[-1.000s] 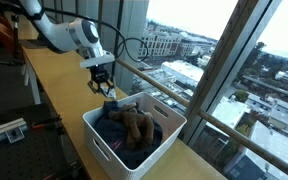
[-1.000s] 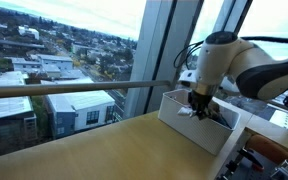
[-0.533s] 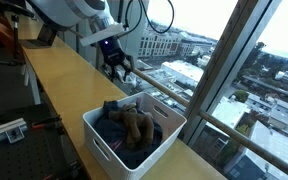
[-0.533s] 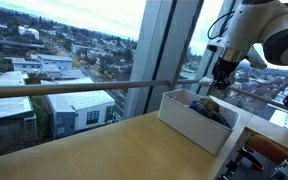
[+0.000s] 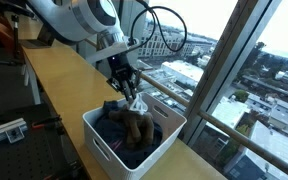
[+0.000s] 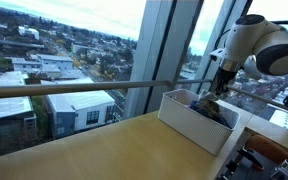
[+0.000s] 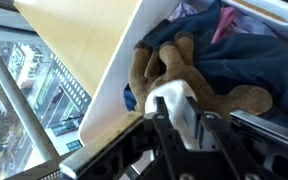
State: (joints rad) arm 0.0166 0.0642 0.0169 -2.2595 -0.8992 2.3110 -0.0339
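The arm is reaching over the white bin [image 5: 106, 148] that is sitting on the wooden counter [image 5: 54, 90] beside the big window, and the gripper [image 5: 132, 96] is hanging just above the bin's open top. A small white bundle [image 5: 137, 104] is sitting at the fingertips. It is right over the brown stuffed toy [image 5: 136, 126] and is not yet lying among the things inside.

In the wrist view the bundle [image 7: 172, 100] is showing between the two fingers, which are standing close together with only a narrow gap. From that angle I cannot tell whether they are pinching it or easing off it. Below it, the stuffed toy is sprawling on a dark blue cloth [image 7: 239, 55] that is filling most of the bin, with something pinkish peeking out near the far edge.

In an exterior view the gripper [image 6: 218, 88] is hovering low over the bin's far end, with the bundle showing at the fingertips above the stuffed toy.

As I am judging it, the work is sitting well past halfway. The toy and the cloth are in the bin, and the white bundle is at the right spot above them. What is remaining is for the bundle to be resting inside the bin and for the gripper to be clear of it
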